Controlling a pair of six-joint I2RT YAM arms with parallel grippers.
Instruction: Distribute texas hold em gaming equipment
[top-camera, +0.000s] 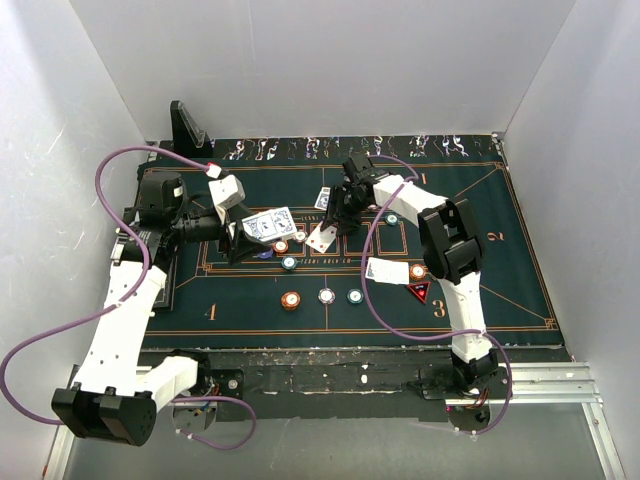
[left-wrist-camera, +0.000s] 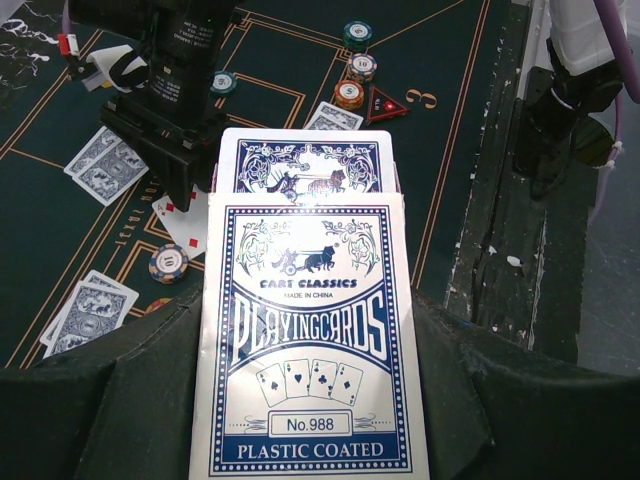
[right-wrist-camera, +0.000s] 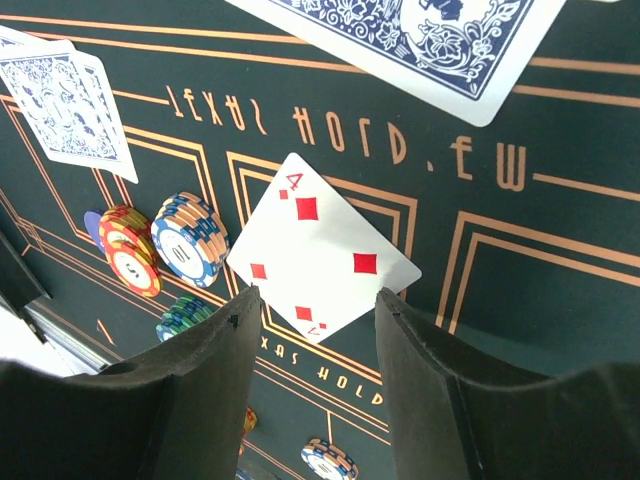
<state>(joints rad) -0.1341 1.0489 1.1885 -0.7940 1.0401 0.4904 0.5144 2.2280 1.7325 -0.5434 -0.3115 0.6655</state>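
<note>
We are observing the left arm reaching in from 9 o'clock, the left gripper (left-wrist-camera: 305, 420) clamping one card box (left-wrist-camera: 305, 300). The right arm is bending over mat (top-camera: 500, 260) centre, the right gripper (right-wrist-camera: 315, 300) spread above one face-up four of diamonds (right-wrist-camera: 320, 240). At least eight chips (top-camera: 326, 295) are surrounding it, with one red triangular marker (top-camera: 419, 291) at 4 o'clock. A purple cable (top-camera: 370, 290) is looping across between them.

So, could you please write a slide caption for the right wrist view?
Open right gripper framing a face-up four of diamonds against the green mat.
</note>
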